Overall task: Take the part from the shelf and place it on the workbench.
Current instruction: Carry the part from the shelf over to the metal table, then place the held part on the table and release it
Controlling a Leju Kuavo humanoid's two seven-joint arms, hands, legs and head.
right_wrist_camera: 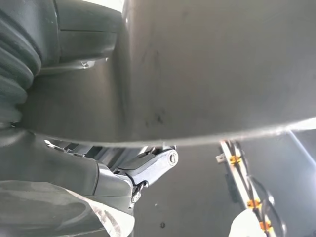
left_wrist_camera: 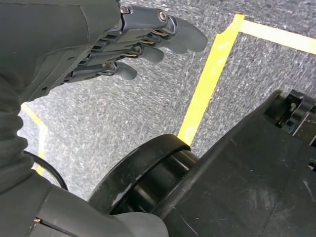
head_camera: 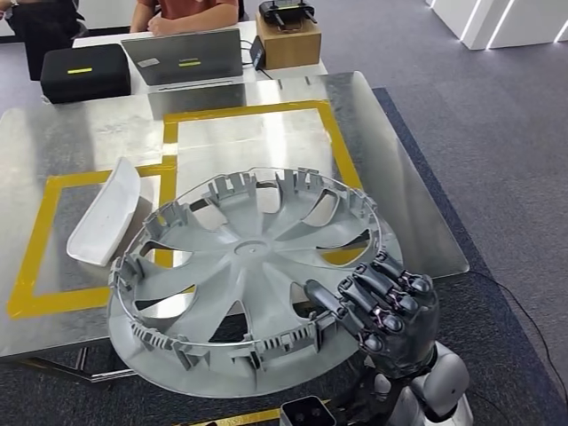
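**Wheel cover held over the near edge of the surface, not yet set down**

The right hand (head_camera: 391, 311) grips the large grey wheel cover (head_camera: 244, 266) at its near right rim, with the dark fingers (head_camera: 375, 288) curled over the ribbed edge and the thumb reaching in toward a spoke opening. The cover lies roughly flat, inner side up, with most of it over the metal surface (head_camera: 402, 204) and its near edge overhanging toward the robot. From these views I cannot tell whether it already rests on the metal or is just above it.

The left hand (left_wrist_camera: 123, 44) hangs beside the body over the grey floor (left_wrist_camera: 149, 103), holding nothing, its fingers (left_wrist_camera: 178, 37) extended and lying close together.

What could go wrong:
- The grip is at one edge only, so the far side may sag and catch the surface first, twisting the cover in the fingers.
- Released where it is, the overhanging part (a fair share of the disc) could tip it off the near edge; it probably wants pushing further in.
- The white curved part (head_camera: 104, 213) lies just beside the cover's left rim in the yellow taped square (head_camera: 30, 257); sliding the cover left could knock it.
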